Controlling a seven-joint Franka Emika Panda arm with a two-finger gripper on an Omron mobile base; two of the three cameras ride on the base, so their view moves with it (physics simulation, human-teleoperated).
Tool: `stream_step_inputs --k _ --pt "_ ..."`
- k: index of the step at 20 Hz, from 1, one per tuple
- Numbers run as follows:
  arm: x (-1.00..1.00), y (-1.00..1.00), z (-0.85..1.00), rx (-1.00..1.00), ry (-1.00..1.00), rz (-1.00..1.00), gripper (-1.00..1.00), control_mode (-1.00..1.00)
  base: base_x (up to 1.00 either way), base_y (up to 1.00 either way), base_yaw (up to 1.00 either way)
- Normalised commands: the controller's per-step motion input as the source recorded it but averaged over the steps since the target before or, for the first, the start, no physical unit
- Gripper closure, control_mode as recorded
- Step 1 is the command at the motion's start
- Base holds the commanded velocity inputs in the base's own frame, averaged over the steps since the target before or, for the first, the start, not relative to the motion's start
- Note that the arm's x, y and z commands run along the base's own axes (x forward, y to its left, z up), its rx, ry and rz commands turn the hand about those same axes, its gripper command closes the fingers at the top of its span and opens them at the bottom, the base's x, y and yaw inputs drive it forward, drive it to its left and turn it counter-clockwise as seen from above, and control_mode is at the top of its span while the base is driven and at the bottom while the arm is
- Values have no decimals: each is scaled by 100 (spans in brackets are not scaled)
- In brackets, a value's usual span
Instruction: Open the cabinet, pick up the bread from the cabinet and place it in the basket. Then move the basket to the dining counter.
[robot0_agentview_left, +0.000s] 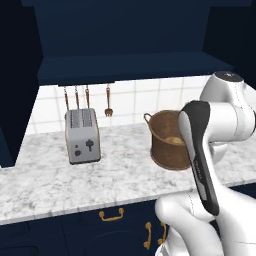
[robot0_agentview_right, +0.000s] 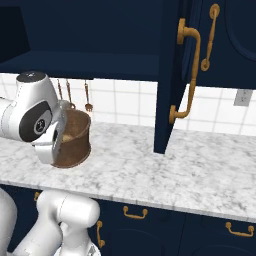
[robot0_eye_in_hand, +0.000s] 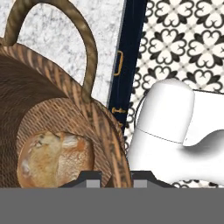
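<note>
Basket: the round brown woven basket (robot0_agentview_left: 167, 142) stands upright on the white-grey veined marble counter (robot0_agentview_left: 60, 180), right of the silver two-slot toaster (robot0_agentview_left: 82, 135) and apart from it, set back from the counter's front edge.
Bread: the small golden-brown round roll (robot0_eye_in_hand: 54, 159) lies on the basket's floor, against the near wall in the hand view; the left base view gives only a pale sliver of it over the rim.
Hand: the dark two-finger hand (robot0_eye_in_hand: 113, 178) sits at the basket's rim, one tip inside and one outside the woven wall, jaws drawn narrow onto that wall beside the looped handle (robot0_eye_in_hand: 85, 48).
Cabinet: the tall dark navy wall cabinet (robot0_agentview_right: 95, 30) hangs over the counter; its door (robot0_agentview_right: 172, 75) with the long curved brass handle (robot0_agentview_right: 186, 75) stands swung out, its lower edge just above the marble.
Open room: bare marble lies left of the toaster and between the basket and the open door; right of the door the counter runs clear to the picture's edge.
Seen from one side: the toaster and the brass utensils (robot0_agentview_left: 85, 97) on the white tiled wall (robot0_agentview_left: 145, 100) show best from the left; the open door from the right.
Room: the hand view looks past the counter's edge to a black-and-white patterned floor (robot0_eye_in_hand: 183, 39); navy lower cupboards with short brass pulls (robot0_agentview_right: 135, 214) front the counter.
</note>
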Motion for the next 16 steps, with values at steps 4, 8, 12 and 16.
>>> stream_step_inputs --k 4,8,12,16 --pt "-5 0 0 0 0 0 100 -100 0 0 0" --pt "0 0 0 0 0 0 100 -100 0 0 0" --pt "0 0 0 0 0 0 100 -100 0 0 0" --pt "0 0 0 0 0 0 100 100 -33 0 0"
